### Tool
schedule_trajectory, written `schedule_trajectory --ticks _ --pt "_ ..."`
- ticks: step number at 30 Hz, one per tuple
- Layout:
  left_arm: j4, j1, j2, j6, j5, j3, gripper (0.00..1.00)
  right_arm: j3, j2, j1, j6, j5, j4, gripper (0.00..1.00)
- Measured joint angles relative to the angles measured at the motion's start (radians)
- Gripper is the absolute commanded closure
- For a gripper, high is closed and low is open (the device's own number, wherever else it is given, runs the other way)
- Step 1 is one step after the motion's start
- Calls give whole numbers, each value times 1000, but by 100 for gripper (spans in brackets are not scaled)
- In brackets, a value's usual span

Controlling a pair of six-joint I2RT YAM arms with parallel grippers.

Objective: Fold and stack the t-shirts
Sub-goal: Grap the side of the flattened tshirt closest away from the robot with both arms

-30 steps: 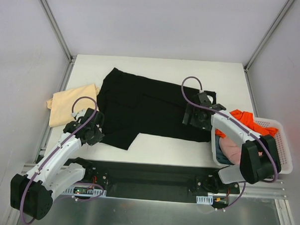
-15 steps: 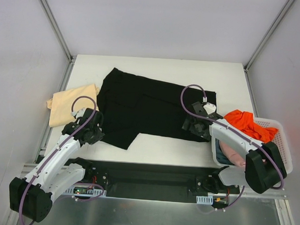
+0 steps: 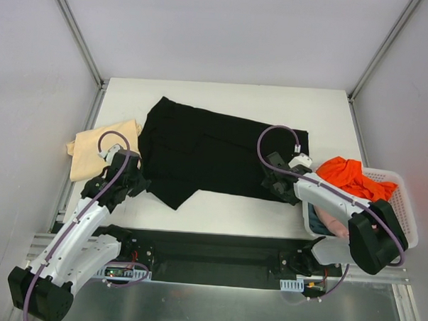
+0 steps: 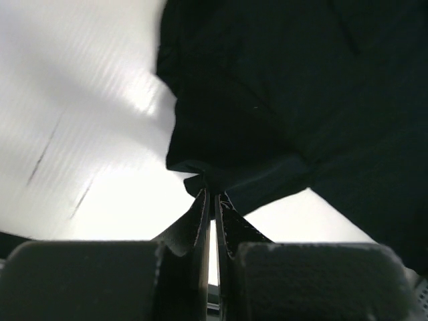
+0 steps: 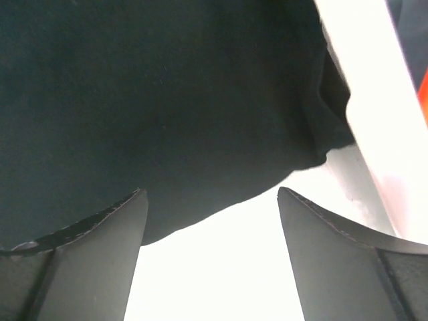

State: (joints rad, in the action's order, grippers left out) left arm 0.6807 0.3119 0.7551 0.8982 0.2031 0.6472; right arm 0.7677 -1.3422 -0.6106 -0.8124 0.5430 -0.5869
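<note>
Top external: black t-shirt lying spread, partly folded, edges uneven.

Bare table strip before black shirt, basket crowding right edge, tan shirt at left edge

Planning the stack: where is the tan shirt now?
In the top view, the tan shirt lies at the table's left edge, beside the black shirt.

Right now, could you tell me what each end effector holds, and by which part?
The left end effector pinches the black t-shirt by its near-left edge; the right end effector is open, holding nothing.
</note>
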Motion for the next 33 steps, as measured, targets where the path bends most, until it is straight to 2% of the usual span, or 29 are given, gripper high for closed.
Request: schedule_trajectory --ticks 6,12,19,25,31,33 --pt "-61 0 3 -3 -39 11 100 -3 -68 -61 -83 21 -40 29" --pt "-87 0 5 -10 -49 13 100 -16 -106 -69 -137 25 -28 34" --pt "-104 0 8 -23 -66 22 100 10 -165 -68 -155 50 -3 48" --pt "-125 0 28 -25 -68 37 100 28 -190 -55 -138 55 22 51" --pt "-130 0 44 -26 -70 47 100 50 -216 -47 -74 55 55 73" --pt "-131 0 45 -27 -70 50 100 61 -228 -45 -41 55 62 97"
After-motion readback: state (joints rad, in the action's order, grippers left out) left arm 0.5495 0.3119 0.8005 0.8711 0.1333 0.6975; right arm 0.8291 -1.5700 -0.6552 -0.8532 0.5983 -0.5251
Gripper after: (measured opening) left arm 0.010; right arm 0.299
